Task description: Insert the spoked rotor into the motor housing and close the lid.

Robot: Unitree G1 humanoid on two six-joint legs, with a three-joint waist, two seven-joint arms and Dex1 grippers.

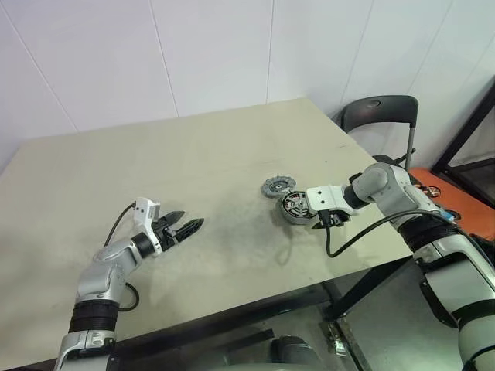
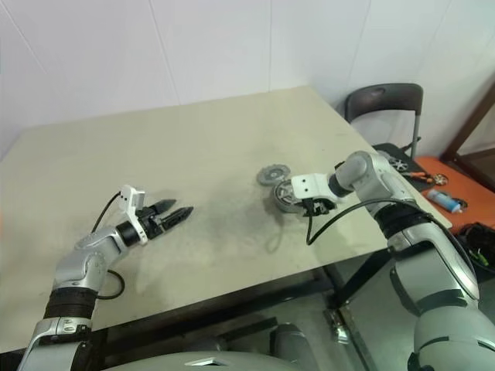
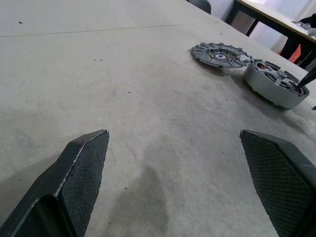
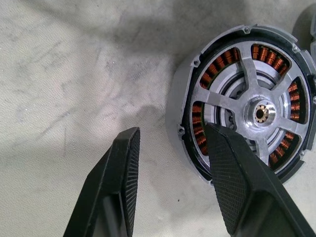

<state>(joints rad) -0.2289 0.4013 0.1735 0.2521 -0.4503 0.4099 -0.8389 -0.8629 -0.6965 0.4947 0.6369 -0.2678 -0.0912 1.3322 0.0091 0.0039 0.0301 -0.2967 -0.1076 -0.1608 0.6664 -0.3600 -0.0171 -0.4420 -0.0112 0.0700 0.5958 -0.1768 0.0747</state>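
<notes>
Now your right gripper hangs half open over the near rim of the motor housing, one finger just above its edge, holding nothing. Its lid lies flat just beyond, far from the wide-open, empty left gripper.

left gripper fingers spread wide; right gripper angled down, seemingly half-open.

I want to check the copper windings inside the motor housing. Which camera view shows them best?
The right wrist view: it looks straight down into the motor housing, so windings and spokes are plain. The left wrist view shows it side-on, far off. Both eye views show it small, beside the right gripper.
</notes>
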